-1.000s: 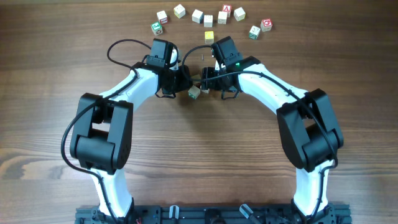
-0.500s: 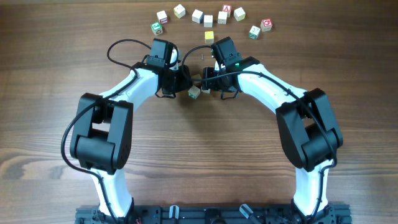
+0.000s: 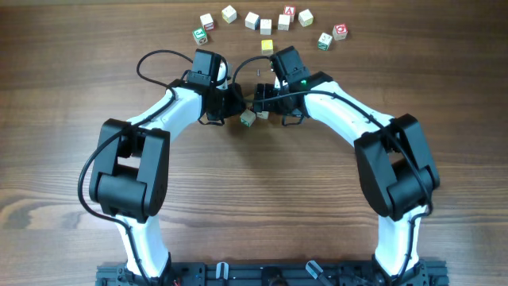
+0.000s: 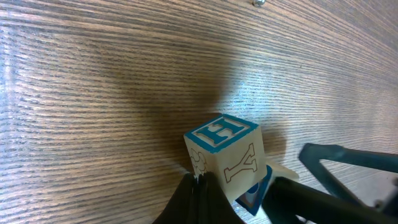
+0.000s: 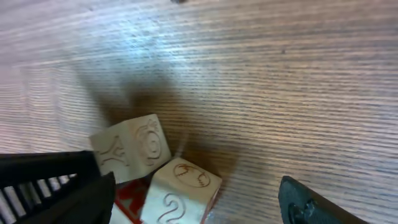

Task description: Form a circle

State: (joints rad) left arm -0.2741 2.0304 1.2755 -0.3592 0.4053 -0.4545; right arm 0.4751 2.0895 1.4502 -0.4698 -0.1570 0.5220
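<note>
The cube group (image 3: 250, 117) lies robot-side of the yellow cube (image 3: 267, 46). It is probably light, hard, slippery wood: pinch flat opposite faces. The left gripper (image 4: 200, 190) is closed against it; the right gripper (image 5: 199, 186) gapes around it.

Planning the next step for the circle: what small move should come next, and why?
Probably lift the left claw, shut beside the H cube, slightly away from its neighbour. In the right wrist view that cube appears to rest against the "2" cube, and the open right claw straddles both, so closing now would likely pinch two cubes at once.
</note>
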